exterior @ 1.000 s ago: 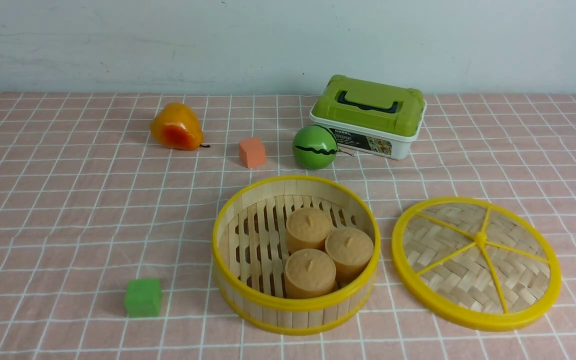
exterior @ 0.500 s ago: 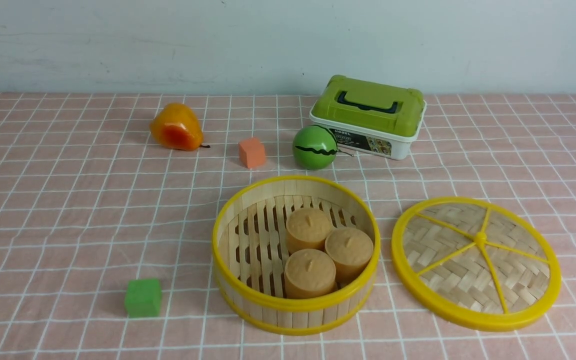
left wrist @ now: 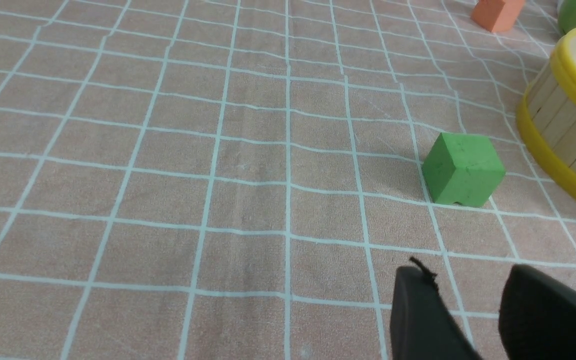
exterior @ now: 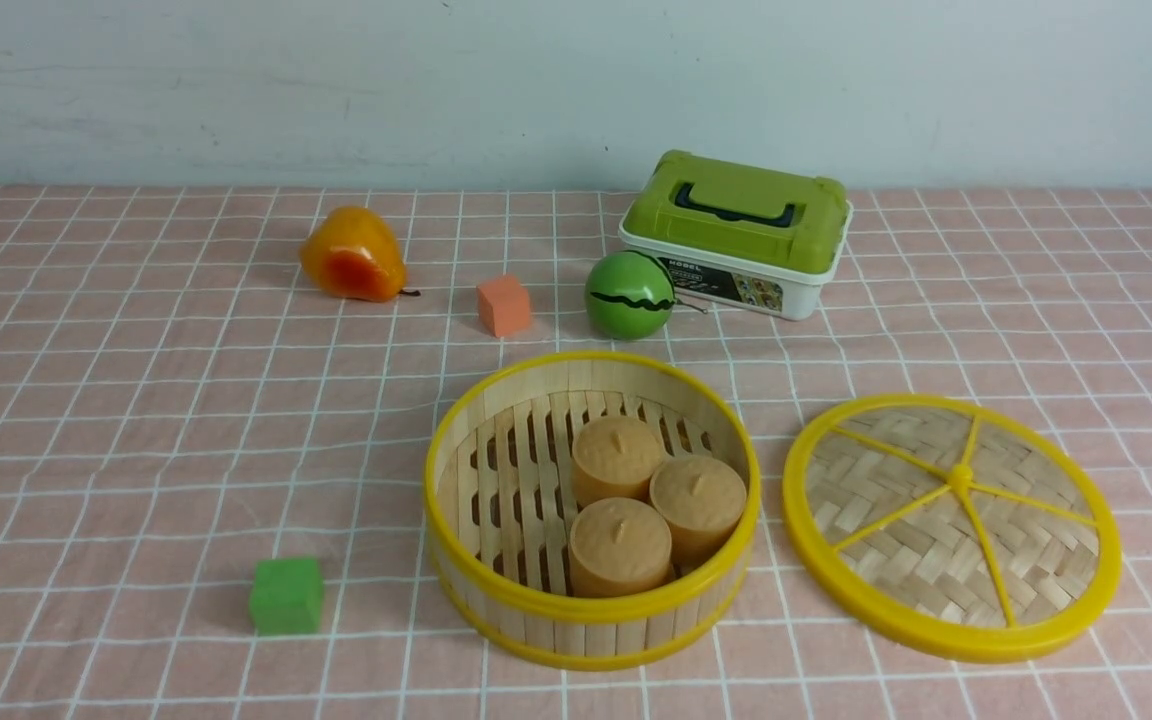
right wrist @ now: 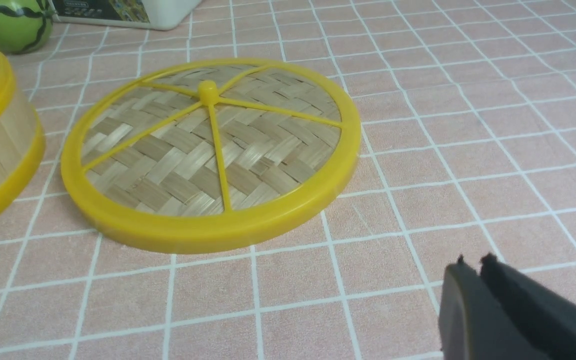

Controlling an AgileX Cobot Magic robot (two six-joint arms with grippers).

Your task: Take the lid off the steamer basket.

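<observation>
I see the lid (exterior: 952, 527) lying flat on the checked cloth (exterior: 136, 420), just right of the steamer basket (exterior: 591, 510) and apart from it. The basket stands uncovered with three tan buns (exterior: 658, 505) inside. My right gripper (right wrist: 474, 264) hangs over bare cloth near the lid, fingers pressed together and empty. My left gripper (left wrist: 465, 280) has its fingers apart, empty, near the green cube (left wrist: 462, 169)

Green cube (left wrist: 463, 169) on pink checked cloth (left wrist: 168, 175), near steamer basket (left wrist: 568, 125) at the frame edge. Orange cube (left wrist: 497, 12) far beyond. Left gripper (left wrist: 468, 300) low over the cloth, jaws parted, empty.
</observation>
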